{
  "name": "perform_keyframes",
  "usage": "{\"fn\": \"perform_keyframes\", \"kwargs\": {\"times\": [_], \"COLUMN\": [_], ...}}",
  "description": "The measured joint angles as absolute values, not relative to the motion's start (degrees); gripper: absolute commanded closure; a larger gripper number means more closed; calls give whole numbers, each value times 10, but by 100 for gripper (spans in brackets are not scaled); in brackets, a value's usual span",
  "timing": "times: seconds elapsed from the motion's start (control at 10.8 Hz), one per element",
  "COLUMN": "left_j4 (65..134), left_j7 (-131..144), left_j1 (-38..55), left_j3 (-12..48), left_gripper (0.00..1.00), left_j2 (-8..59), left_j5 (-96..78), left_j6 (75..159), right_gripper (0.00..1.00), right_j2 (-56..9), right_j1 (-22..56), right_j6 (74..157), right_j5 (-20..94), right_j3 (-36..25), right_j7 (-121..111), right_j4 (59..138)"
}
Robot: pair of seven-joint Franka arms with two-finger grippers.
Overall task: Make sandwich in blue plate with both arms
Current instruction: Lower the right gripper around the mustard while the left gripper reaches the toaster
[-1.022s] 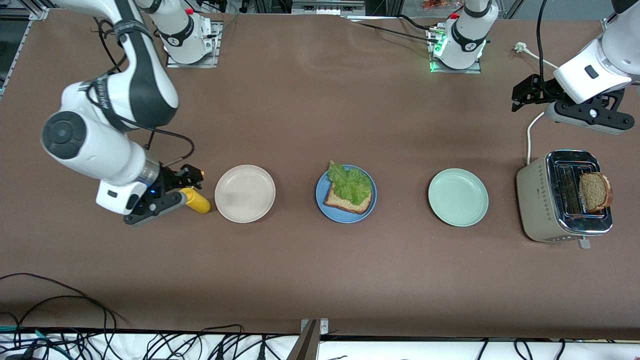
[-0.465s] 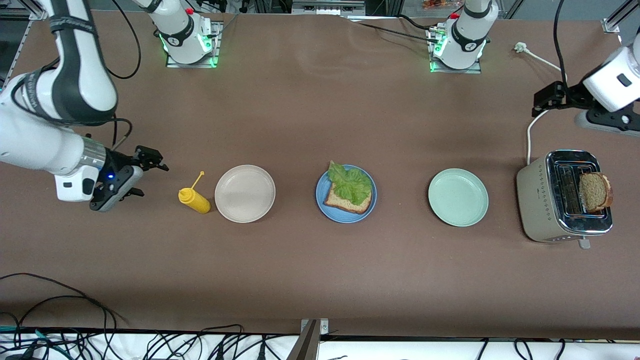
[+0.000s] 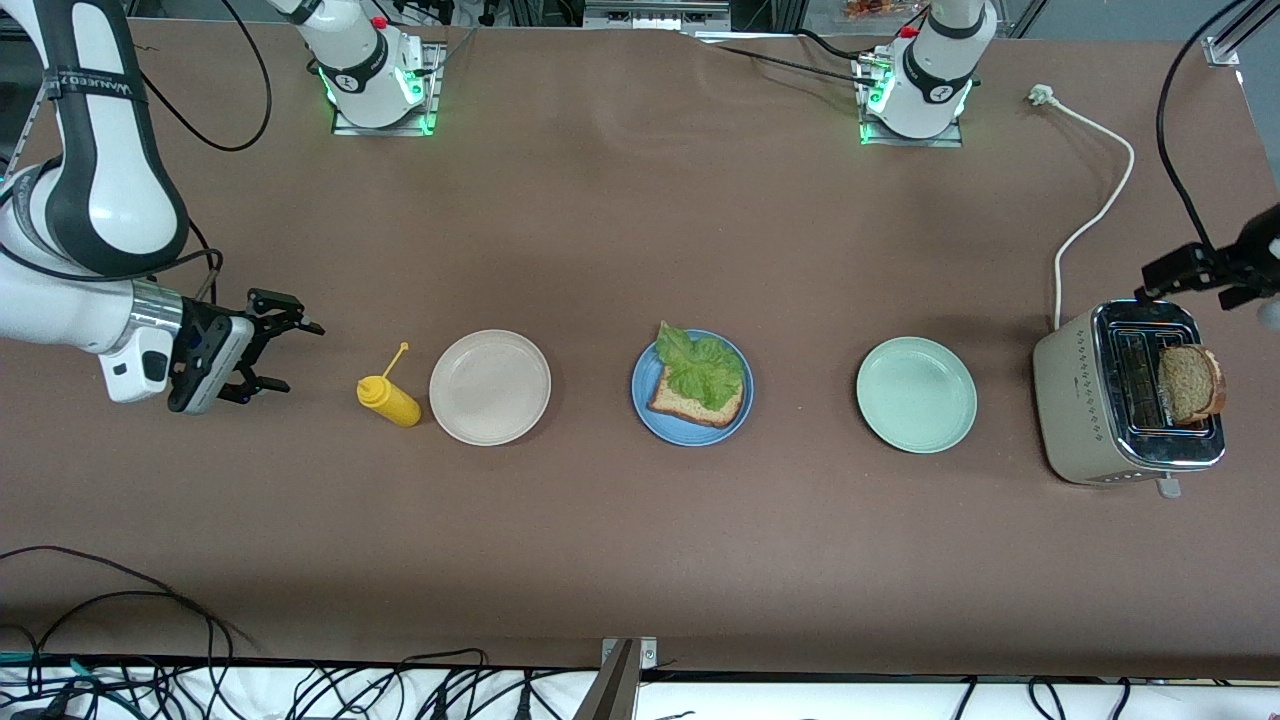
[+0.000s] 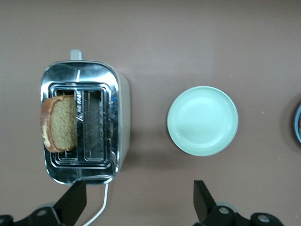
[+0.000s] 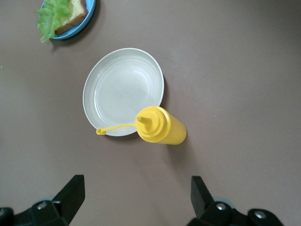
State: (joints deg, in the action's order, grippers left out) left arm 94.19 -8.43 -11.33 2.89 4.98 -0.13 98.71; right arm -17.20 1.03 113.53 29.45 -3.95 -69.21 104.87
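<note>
Both black two-finger grippers stand wide apart and empty: the left gripper (image 3: 1200,272) hangs over the table by the shiny beige-and-chrome toaster (image 3: 1075,400), the right gripper (image 3: 268,345) beside the yellow squeeze bottle (image 3: 390,400) at the other end. On the round medium-blue plate (image 3: 645,405) in the middle lies one brown toast slice (image 3: 690,405) under a ruffled green lettuce leaf (image 3: 700,365); the second brown wholegrain slice (image 3: 1190,382) stands in the toaster slot. Likely next, the left arm should come down square over that upright slice, pinch its flat faces gently near the top crust, and lift straight up to clear the slot
</note>
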Motion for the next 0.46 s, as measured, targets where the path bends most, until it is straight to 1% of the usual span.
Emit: {"fn": "perform_keyframes", "kwargs": {"times": [0.19, 0.46], "left_j4": [932, 891], "left_j7": [-94, -148], "left_j1": [-150, -201], "left_j3": [29, 29], "left_gripper": [0, 0], "left_j2": [88, 173], "left_j5": [-1, -1], "left_j6": [1018, 1060], "right_gripper": [0, 0], "right_j2": [-179, -208], "right_j1": [9, -18], "right_j6": [1157, 1167], "right_j5": [359, 456], "right_j3": [-38, -38], "right_j7": [-804, -1022], "right_j4": [1079, 1120]}}
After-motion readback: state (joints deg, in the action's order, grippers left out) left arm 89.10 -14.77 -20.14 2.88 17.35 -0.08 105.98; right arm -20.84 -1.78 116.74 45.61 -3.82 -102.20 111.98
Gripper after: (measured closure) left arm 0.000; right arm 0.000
